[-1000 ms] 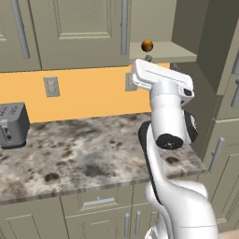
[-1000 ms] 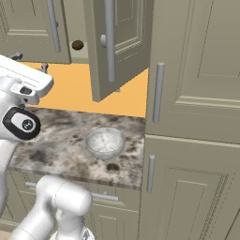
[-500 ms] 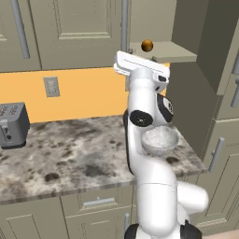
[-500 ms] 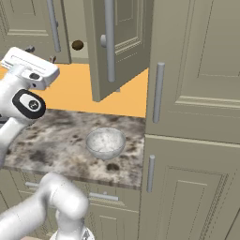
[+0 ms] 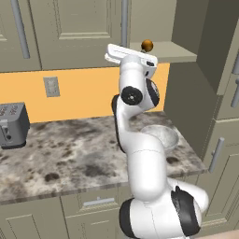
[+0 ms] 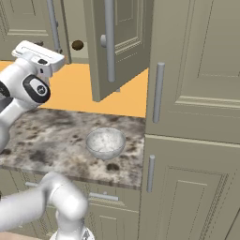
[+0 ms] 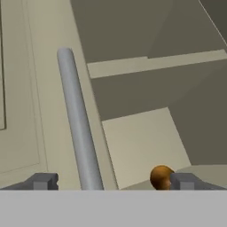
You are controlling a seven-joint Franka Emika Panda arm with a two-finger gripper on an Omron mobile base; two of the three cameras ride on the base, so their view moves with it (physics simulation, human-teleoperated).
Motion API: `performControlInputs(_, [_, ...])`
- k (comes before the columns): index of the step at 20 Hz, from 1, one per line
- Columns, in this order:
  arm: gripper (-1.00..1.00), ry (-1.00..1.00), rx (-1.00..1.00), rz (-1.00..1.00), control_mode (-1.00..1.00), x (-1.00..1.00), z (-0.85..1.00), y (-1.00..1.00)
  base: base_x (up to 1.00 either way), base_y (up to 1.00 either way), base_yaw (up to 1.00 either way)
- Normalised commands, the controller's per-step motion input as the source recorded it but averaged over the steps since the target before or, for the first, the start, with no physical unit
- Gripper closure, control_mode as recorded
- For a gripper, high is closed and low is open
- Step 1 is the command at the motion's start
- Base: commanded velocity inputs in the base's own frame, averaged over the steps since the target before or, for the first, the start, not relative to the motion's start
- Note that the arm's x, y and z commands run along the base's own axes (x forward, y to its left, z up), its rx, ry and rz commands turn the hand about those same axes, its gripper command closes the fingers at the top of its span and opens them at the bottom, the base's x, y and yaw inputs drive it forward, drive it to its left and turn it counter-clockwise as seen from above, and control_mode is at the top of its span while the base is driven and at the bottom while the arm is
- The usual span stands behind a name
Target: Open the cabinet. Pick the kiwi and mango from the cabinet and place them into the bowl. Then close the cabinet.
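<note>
The cabinet [image 5: 173, 52] has its right door [image 6: 123, 51] swung out wide and its left door [image 5: 79, 28] closed. A round orange-brown mango [image 5: 147, 45] rests on the cabinet floor near the front edge; it is also the mango [image 7: 161, 176] by my right fingertip. The kiwi is the dark brown fruit just right of the left door's edge. My gripper [image 7: 113, 181] is open, raised just in front of the cabinet, with the left door's bar handle [image 7: 79, 128] standing between its fingers. The speckled whitish bowl [image 6: 106, 142] sits empty on the counter below.
A granite counter [image 5: 70, 154] runs left to a toaster [image 5: 11, 125], with a wall outlet [image 5: 51, 86] on the orange backsplash. Tall panelled cabinets [image 6: 197, 70] wall off the right side. The open door juts out over the counter above the bowl.
The arm has swung round and lifted the hand up and to the left, closer to the cabinet opening. The gripper has stayed open. Fruit and bowl have not moved.
</note>
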Motion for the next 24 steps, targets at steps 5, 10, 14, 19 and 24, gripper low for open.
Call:
performControlInputs(5, [-1.0,0.0,0.0,0.0,-1.0,0.15,0.0,0.0,0.0,0.0,0.0])
performControlInputs(10, [-1.0,0.0,0.0,-0.03,-1.0,0.71,0.0,0.2,0.0,0.0,0.0])
performControlInputs(14, [-1.0,0.04,0.0,-0.05,-1.0,0.72,0.0,0.22,0.0,0.0,0.0])
performControlInputs(19, [-1.0,0.04,0.0,-0.06,-1.0,0.8,0.0,0.34,0.0,0.0,0.0])
performControlInputs(24, [1.0,0.05,-0.02,-0.08,-1.0,0.76,0.0,0.41,0.0,0.0,0.0])
